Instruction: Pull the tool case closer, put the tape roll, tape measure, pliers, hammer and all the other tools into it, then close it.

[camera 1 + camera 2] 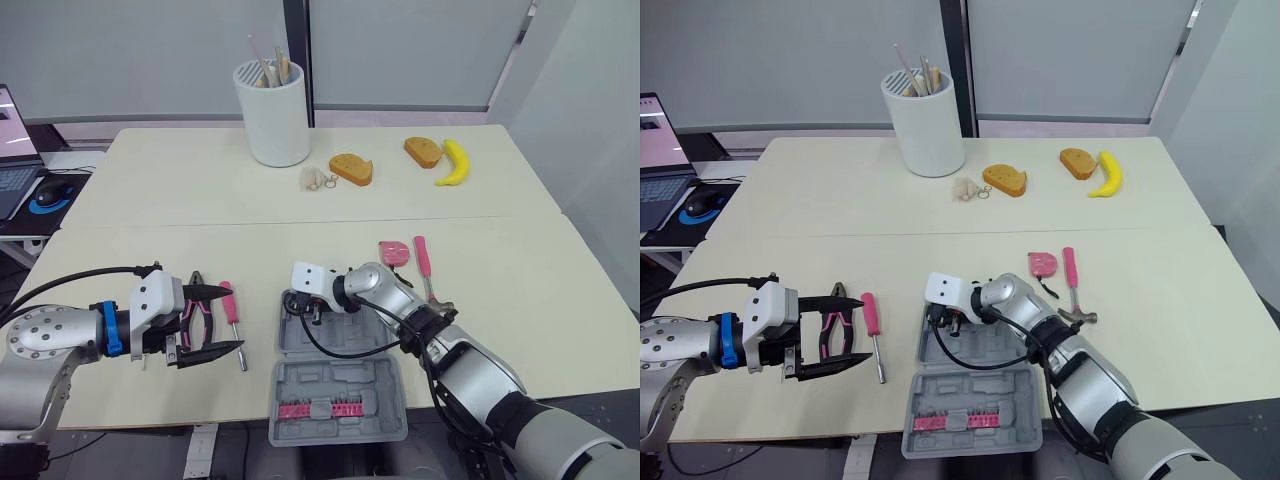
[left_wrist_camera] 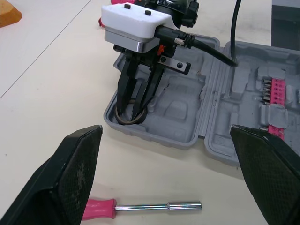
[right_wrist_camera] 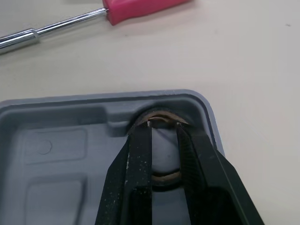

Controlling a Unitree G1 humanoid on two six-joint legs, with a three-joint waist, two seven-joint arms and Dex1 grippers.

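Note:
The grey tool case (image 1: 335,385) lies open at the table's front edge, with pink bits (image 1: 320,408) in its near half. My right gripper (image 3: 164,124) reaches into the case's far left corner. Its fingers stand close together on the brown tape roll (image 3: 159,115), which sits in a round recess. Left of the case my left gripper (image 1: 236,318) hovers open over the pink-handled pliers (image 1: 195,300). A pink screwdriver (image 1: 231,305) lies next to them. Right of the case lie the pink tape measure (image 1: 394,252) and the pink-handled hammer (image 1: 424,262).
A white cylinder holding sticks (image 1: 272,110) stands at the back of the table. Near it lie two bread pieces (image 1: 351,168), a banana (image 1: 455,162) and a small white object (image 1: 313,179). A laptop (image 1: 10,150) and mouse (image 1: 48,195) sit on a desk at far left.

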